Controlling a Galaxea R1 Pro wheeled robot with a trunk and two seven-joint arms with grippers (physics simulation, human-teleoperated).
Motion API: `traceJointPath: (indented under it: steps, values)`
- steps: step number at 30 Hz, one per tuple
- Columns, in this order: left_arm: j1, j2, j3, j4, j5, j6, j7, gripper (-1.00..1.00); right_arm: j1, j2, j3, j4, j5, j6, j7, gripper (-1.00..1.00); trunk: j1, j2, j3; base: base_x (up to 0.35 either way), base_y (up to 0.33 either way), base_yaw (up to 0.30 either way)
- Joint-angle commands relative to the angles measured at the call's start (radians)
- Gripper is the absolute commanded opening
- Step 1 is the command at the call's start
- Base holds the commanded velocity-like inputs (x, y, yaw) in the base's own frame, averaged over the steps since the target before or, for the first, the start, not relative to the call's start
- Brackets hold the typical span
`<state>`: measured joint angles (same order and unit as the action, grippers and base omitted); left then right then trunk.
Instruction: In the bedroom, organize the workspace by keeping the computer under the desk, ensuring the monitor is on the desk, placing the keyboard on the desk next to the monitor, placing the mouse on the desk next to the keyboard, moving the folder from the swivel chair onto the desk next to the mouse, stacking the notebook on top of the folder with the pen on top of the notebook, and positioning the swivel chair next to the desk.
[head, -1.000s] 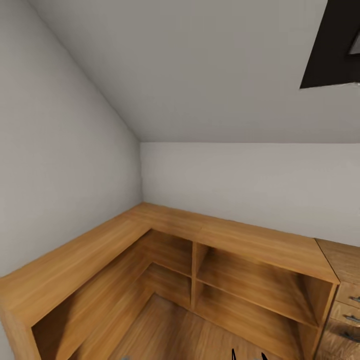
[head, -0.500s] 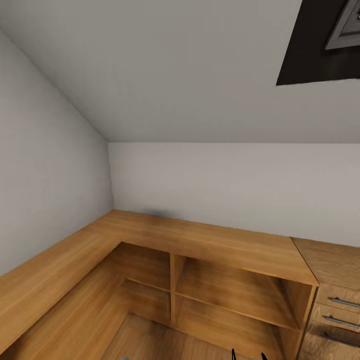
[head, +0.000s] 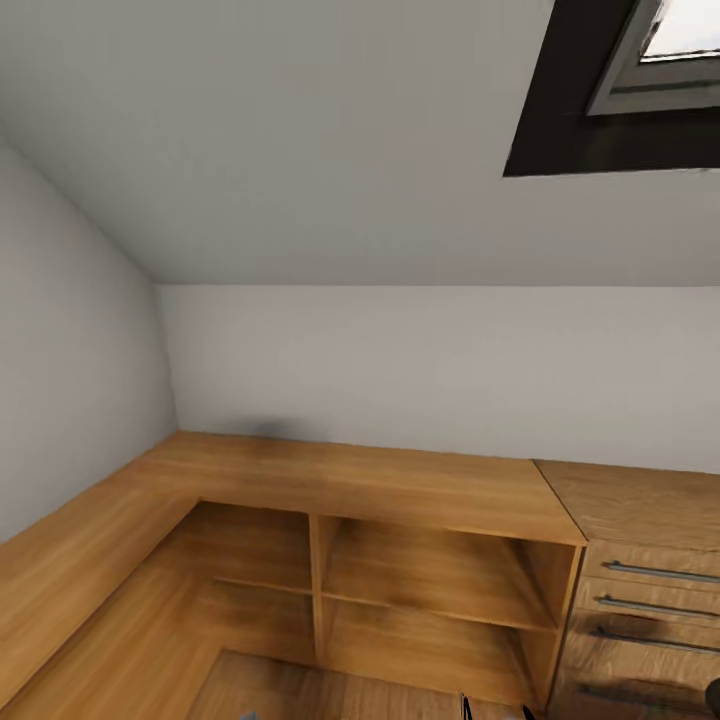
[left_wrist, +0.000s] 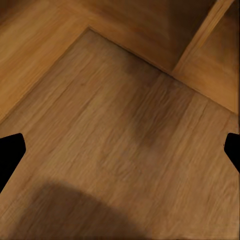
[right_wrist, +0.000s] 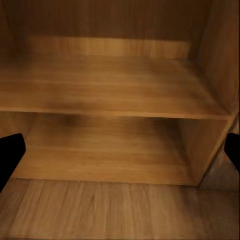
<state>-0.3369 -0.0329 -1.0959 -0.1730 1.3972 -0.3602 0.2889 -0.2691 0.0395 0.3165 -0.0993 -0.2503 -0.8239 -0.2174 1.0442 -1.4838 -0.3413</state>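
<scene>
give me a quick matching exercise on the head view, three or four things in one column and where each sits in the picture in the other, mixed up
Things:
1. skylight
2. drawer chest
3. corner shelf unit
4. sloped ceiling

Places:
A. lower right edge, with silver bar handles
B. upper right corner, dark framed
C. across the top, white
D. along the left and back walls, light wood with open compartments

Pairs: 1-B, 2-A, 3-D, 4-C
</scene>
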Motion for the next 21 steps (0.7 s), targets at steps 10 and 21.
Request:
traceJointPath:
  steps: [10,21]
  values:
    - [-0.001,0.001,-0.009,-0.002,0.005,-0.002,0.007,1.00,-0.001,0.000,0.009,0.001,-0.007,-0.003,-0.003,1.00,0.000,-0.001,-0.001,-0.238,0.108,-0.300]
    - [-0.001,0.001,-0.009,-0.002,0.006,-0.002,0.007,1.00,-0.001,0.000,0.009,0.001,-0.007,-0.003,-0.003,1.00,0.000,-0.001,-0.001,-0.245,0.182,-0.300]
